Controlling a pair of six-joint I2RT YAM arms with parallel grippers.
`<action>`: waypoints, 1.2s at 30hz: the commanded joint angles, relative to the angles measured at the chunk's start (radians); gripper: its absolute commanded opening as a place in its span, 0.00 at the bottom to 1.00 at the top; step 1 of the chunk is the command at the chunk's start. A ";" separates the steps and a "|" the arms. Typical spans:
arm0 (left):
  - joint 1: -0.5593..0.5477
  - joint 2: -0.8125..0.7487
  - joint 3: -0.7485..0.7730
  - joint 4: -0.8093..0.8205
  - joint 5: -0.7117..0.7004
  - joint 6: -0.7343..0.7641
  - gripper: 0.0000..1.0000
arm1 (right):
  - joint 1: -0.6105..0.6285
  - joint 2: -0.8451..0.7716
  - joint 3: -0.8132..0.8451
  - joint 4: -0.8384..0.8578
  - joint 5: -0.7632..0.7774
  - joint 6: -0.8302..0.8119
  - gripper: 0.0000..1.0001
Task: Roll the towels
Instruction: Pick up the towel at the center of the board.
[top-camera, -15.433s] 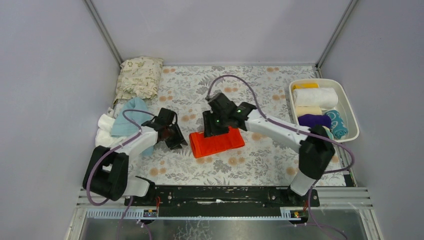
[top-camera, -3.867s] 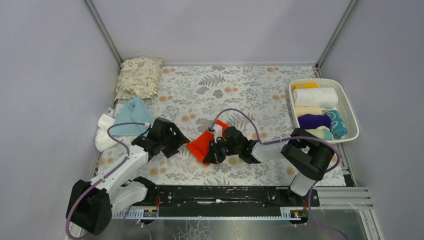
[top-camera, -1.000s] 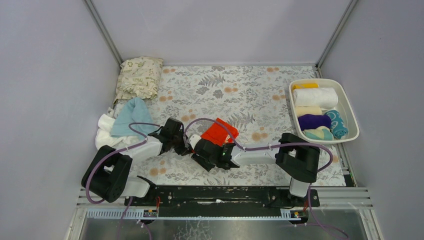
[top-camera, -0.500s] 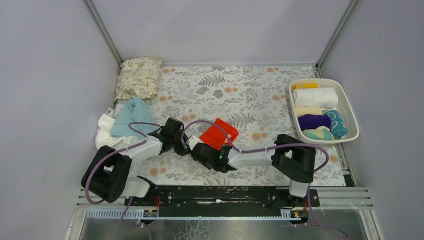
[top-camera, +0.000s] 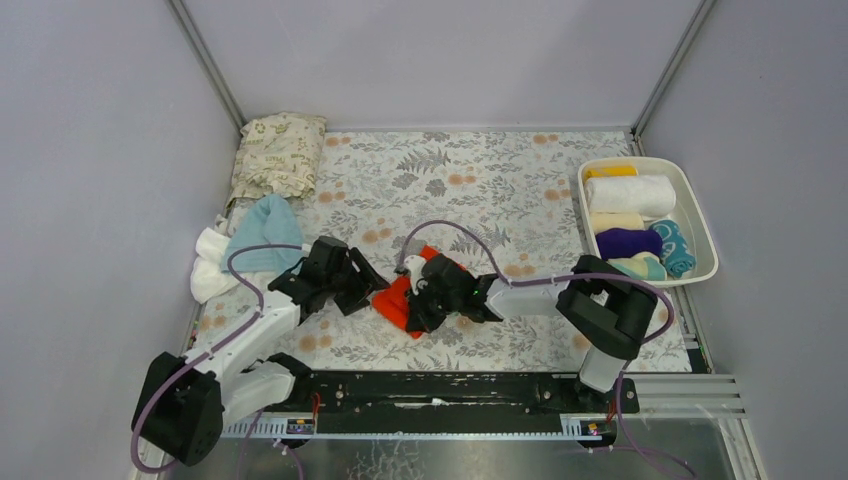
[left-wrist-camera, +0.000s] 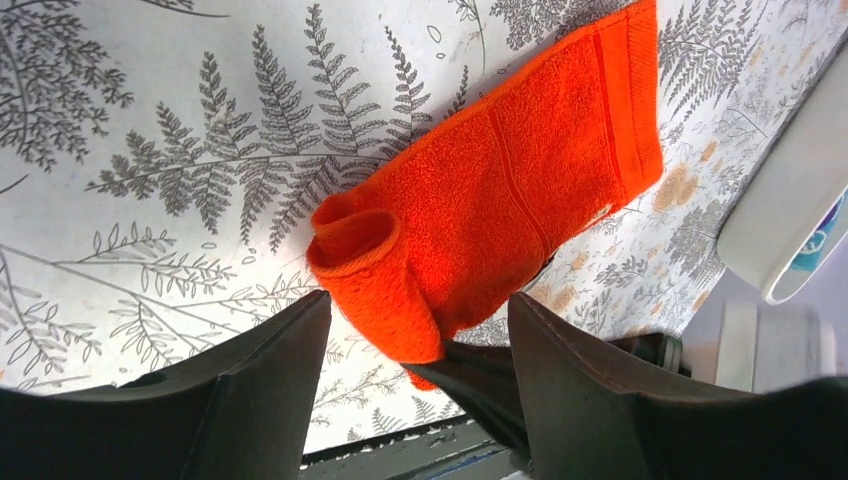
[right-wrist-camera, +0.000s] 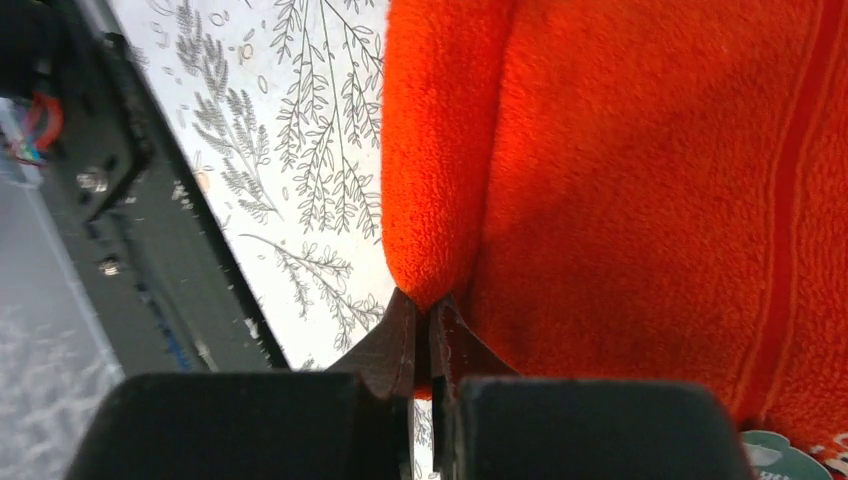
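By the counter's near edge, the right gripper, pinching the orange-red towel, has curled one end: rolling begins; left gripper waits spread.

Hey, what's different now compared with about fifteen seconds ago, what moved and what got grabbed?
The orange towel lay flat mid-mat; now it is a narrower strip, one end curled into a roll. The right gripper, then over its far edge, moved down and toward the near edge and pinches that curled end. The left gripper stays open beside it. The light blue towel, white towel, cushion and tray are unchanged.
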 joint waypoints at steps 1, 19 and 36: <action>-0.005 -0.068 0.012 -0.088 -0.038 -0.001 0.66 | -0.104 -0.012 -0.076 0.189 -0.365 0.196 0.00; -0.005 0.049 -0.023 0.101 0.082 -0.043 0.63 | -0.331 0.361 -0.273 1.108 -0.688 0.956 0.02; -0.018 0.265 -0.006 0.169 0.075 -0.008 0.28 | -0.338 0.256 -0.269 0.876 -0.642 0.825 0.17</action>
